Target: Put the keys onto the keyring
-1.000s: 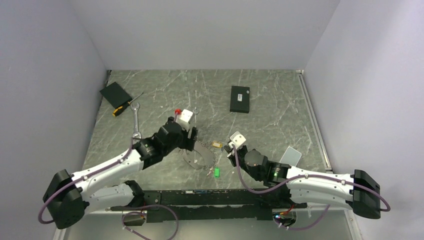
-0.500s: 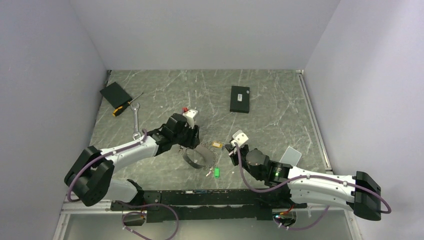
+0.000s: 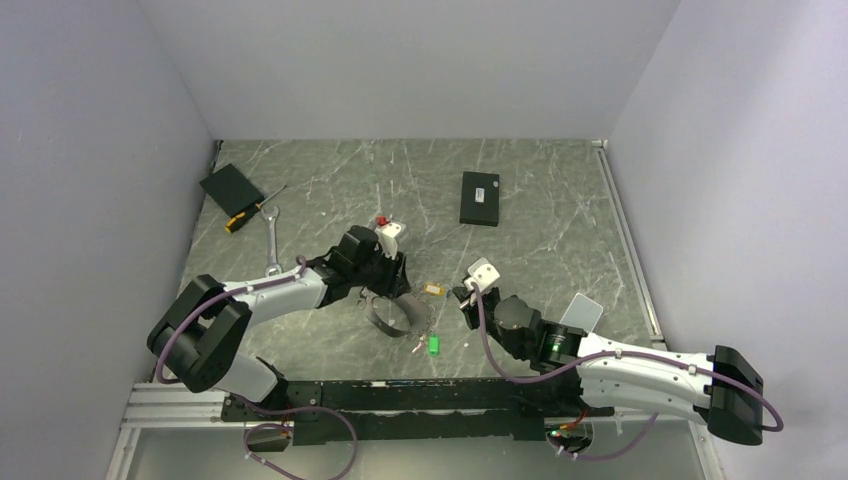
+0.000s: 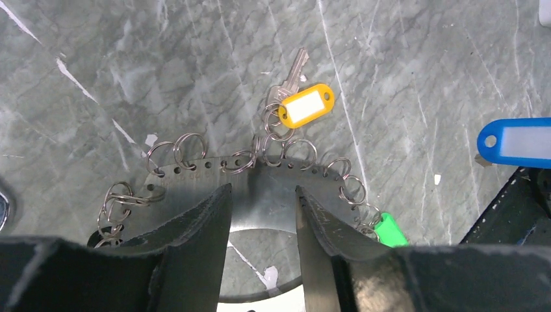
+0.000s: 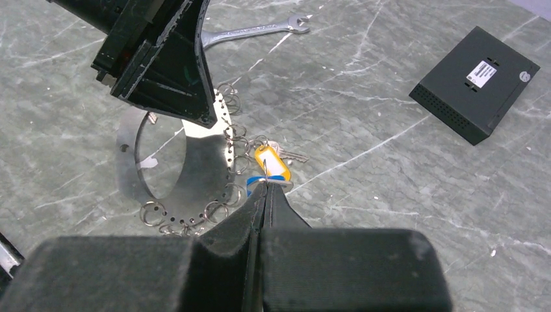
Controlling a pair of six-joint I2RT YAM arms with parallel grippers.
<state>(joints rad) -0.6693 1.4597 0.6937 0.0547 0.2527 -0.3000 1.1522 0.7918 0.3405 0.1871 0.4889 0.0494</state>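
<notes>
At the far left of the worktop (image 3: 330, 170) lie a flat black pad (image 3: 231, 187), an orange-handled screwdriver (image 3: 250, 212) and a silver wrench (image 3: 272, 240), all well apart from the work.

Next comes the left pincer (image 4: 263, 188), pointing down onto the keyring (image 4: 188, 179) — a broad metal band bent into a loop. The band is punched with holes along one edge, and small split rings hang from them. The jaws stand partly apart with the band's metal showing in the gap; whether they clamp it I cannot tell. The keyring sits near the middle of the worktop, a little toward the near edge, and looks tipped up on one side rather than lying flat.

A yellow-tagged key (image 4: 305, 106) lies just beyond the holed edge, its own little rings touching the split rings there. A green tag (image 4: 390, 231) lies at the band's right end, against the last rings.

Further right, the right pincer (image 5: 265, 184) is closed tight on a blue tag (image 4: 520, 140) — the blue plastic peeks out on both sides of the tips. That tag is just beside the yellow one and apart from the band.

Toward the back wall rests a black box (image 3: 480, 197), and a pale card (image 3: 581, 313) lies by the right arm.
</notes>
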